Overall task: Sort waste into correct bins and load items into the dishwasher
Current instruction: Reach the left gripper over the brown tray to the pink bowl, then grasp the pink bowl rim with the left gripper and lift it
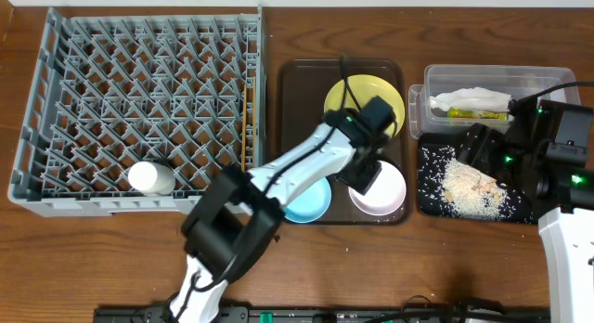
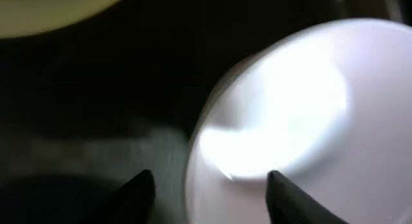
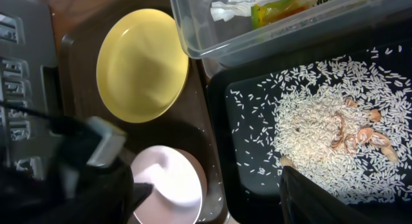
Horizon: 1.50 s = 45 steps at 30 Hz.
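My left gripper (image 1: 368, 171) (image 2: 209, 185) is open and straddles the left rim of the white bowl (image 1: 385, 191) (image 2: 290, 102), one finger inside and one outside. The light blue bowl (image 1: 314, 202) and the yellow plate (image 1: 367, 96) (image 3: 141, 63) sit on the same brown tray (image 1: 295, 91). My right gripper (image 1: 480, 148) (image 3: 219, 192) is open and empty above the black tray (image 1: 429, 198) (image 3: 248, 166), which holds rice scraps (image 1: 469, 188) (image 3: 322, 121). The clear tub (image 1: 436, 77) (image 3: 257, 40) holds the napkin (image 1: 475, 97) and the wrapper (image 1: 461, 110) (image 3: 283, 6).
The grey dish rack (image 1: 56, 109) fills the left side, with a white round object (image 1: 151, 178) near its front edge and thin wooden chopsticks (image 1: 246, 128) along its right side. My left arm reaches across the blue bowl.
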Tool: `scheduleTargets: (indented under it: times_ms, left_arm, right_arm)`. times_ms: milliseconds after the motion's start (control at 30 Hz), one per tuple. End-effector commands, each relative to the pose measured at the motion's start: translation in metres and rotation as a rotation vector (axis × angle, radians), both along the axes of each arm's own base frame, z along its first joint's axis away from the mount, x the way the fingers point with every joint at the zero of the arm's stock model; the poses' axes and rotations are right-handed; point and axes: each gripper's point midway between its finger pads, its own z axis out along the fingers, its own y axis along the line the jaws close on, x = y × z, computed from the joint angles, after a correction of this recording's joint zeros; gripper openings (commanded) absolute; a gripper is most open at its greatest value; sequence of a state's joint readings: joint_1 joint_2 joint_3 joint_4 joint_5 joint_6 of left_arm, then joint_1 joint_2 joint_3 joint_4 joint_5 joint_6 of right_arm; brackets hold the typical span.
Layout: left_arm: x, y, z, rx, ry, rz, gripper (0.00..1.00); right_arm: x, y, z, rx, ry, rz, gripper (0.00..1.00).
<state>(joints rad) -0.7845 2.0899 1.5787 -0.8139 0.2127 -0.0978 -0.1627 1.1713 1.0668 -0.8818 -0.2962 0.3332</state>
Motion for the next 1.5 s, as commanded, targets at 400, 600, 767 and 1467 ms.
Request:
scheduleTargets:
  times_ms: [400, 600, 767, 1467]
  left_arm:
    - [0.015, 0.001, -0.004, 0.007, -0.047, 0.029, 0.07]
    - [0.026, 0.013, 0.066, -0.075, -0.135, 0.069, 0.08]
    - [0.057, 0.07, 0.14, -0.088, -0.317, 0.212, 0.08]
    - [0.105, 0.366, 0.222, 0.997, -0.806, 0.754, 0.07]
  right_arm:
    - [0.001, 0.002, 0.003, 0.027, -0.005, -0.001, 0.71]
    - [0.0, 0.002, 0.003, 0.027, -0.005, -0.001, 0.71]
    - [0.001, 0.002, 0.003, 0.027, -0.005, -0.001, 0.71]
    - [0.001, 0.002, 0.003, 0.027, -0.008, 0.0, 0.71]
